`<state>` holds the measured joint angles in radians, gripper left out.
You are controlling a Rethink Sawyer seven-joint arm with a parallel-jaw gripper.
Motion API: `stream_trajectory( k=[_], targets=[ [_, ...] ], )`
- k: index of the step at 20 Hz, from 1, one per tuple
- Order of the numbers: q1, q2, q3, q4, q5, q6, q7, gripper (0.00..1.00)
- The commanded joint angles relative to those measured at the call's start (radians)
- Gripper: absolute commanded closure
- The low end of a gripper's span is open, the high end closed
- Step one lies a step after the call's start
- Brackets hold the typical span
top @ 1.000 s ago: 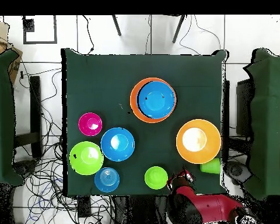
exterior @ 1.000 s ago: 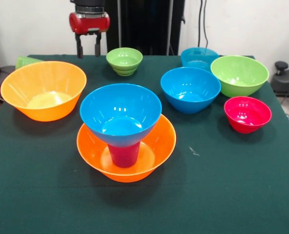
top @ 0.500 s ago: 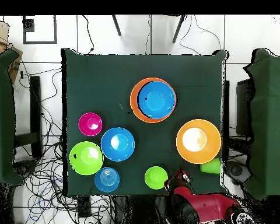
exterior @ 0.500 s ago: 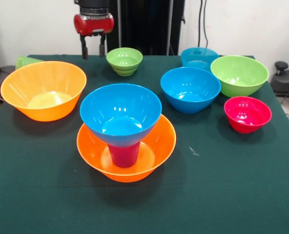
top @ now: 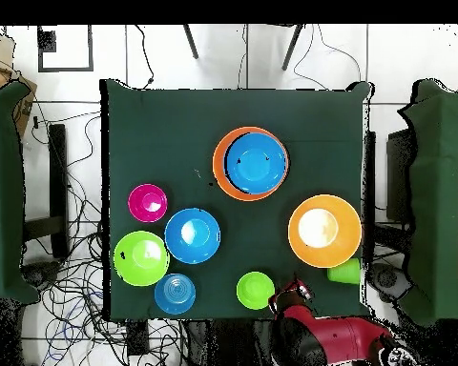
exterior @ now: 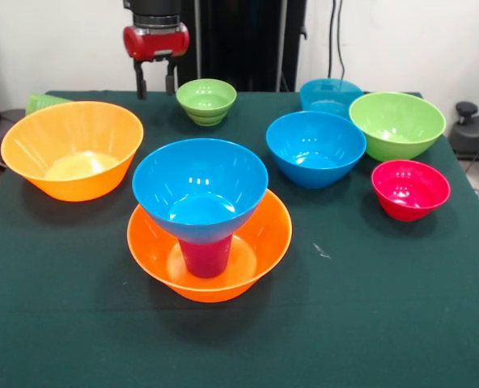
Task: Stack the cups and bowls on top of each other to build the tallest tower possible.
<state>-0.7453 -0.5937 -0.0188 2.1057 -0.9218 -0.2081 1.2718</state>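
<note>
The tower stands near the table's middle: a wide orange bowl (exterior: 260,234) holds an upright purple-magenta cup (exterior: 206,255), and a blue bowl (exterior: 200,190) rests on that cup. From overhead the tower's blue bowl (top: 256,162) hides the cup. My gripper (exterior: 155,86) hangs open and empty above the table's far edge, between the second orange bowl (exterior: 72,149) and a small lime green bowl (exterior: 206,99). Overhead, the gripper (top: 292,291) is beside that lime bowl (top: 256,290). A light green cup (exterior: 41,102) lies behind the loose orange bowl.
On the right of the front view are a blue bowl (exterior: 315,147), a teal-blue bowl (exterior: 330,95), a large lime green bowl (exterior: 396,123) and a small red-pink bowl (exterior: 410,188). Bare green cloth (exterior: 345,323) fills the near side.
Over the last second my gripper has shifted slightly rightward in the front view and sunk a little. The bowls and cups have not moved.
</note>
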Motion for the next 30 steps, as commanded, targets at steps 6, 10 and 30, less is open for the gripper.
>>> stream_trajectory(
  k=[6,10,30],
  targets=[
    [0.01,0.026,0.087,-0.038,0.03,0.06,0.16,0.0],
    [-0.004,-0.051,0.131,0.011,0.052,0.124,0.153,0.0],
    [-0.026,-0.155,0.19,0.092,0.13,0.223,0.126,0.0]
  ],
)
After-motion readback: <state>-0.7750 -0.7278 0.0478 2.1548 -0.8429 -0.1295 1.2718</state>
